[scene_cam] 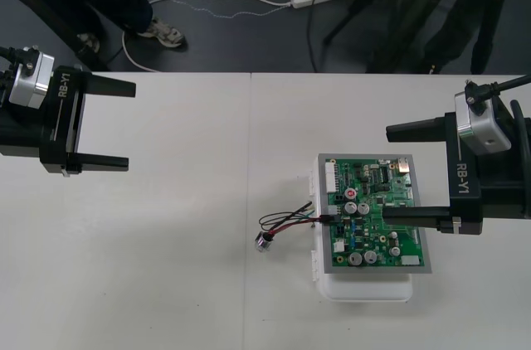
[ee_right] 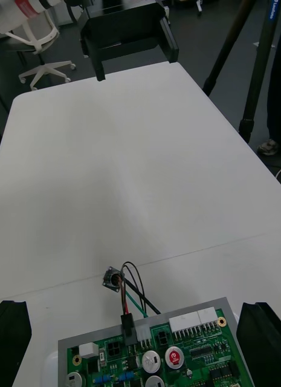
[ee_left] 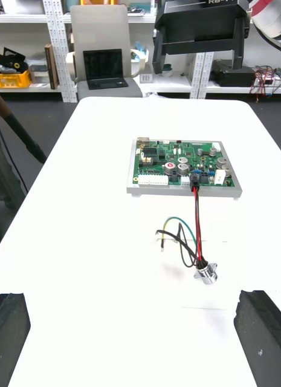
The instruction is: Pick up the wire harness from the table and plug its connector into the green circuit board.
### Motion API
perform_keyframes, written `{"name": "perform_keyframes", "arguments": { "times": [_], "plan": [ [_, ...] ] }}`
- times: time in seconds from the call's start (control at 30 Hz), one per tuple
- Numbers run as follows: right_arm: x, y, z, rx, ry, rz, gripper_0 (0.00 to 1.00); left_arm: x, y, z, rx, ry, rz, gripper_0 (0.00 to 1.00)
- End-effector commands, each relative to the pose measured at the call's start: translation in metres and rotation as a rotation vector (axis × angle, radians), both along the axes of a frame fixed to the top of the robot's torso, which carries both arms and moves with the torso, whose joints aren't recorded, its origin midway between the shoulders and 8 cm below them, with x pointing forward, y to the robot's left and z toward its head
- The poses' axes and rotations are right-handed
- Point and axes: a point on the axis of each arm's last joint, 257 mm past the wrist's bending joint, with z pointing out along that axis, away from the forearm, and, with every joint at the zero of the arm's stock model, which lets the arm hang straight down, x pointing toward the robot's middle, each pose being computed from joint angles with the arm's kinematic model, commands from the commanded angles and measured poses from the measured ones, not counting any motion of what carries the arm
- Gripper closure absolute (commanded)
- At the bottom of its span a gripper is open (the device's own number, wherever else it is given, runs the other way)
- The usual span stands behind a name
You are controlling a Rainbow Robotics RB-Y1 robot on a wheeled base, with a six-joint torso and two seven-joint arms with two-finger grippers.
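The wire harness [scene_cam: 290, 224] is looking light and floppy, its stiff plug [scene_cam: 330, 219] (the surest hold) seemingly sitting in the green circuit board [scene_cam: 373, 217]. The left gripper [scene_cam: 129, 126] and right gripper [scene_cam: 386, 172] are gaping empty.

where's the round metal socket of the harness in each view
Front view: metal socket on the table, left of the green circuit board.
Right wrist view: socket beyond the board.
Left wrist view: socket nearer than the board.
Shared landmark: black plug at the board's edge.
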Motion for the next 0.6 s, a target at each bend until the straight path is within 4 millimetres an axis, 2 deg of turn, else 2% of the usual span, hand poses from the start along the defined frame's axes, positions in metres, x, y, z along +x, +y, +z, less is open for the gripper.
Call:
{"name": "perform_keyframes", "arguments": {
  "times": [0.03, 0.6],
  "plan": [
    [0.004, 0.002, 0.017, -0.026, -0.095, 0.008, 0.00, -0.010, 0.016, 0.000, 0.067, 0.034, 0.014, 0.00],
    [0.003, -0.010, 0.008, -0.163, -0.155, 0.051, 0.00, -0.006, 0.019, -0.004, 0.086, 0.037, 0.031, 0.00]
  ]
}}
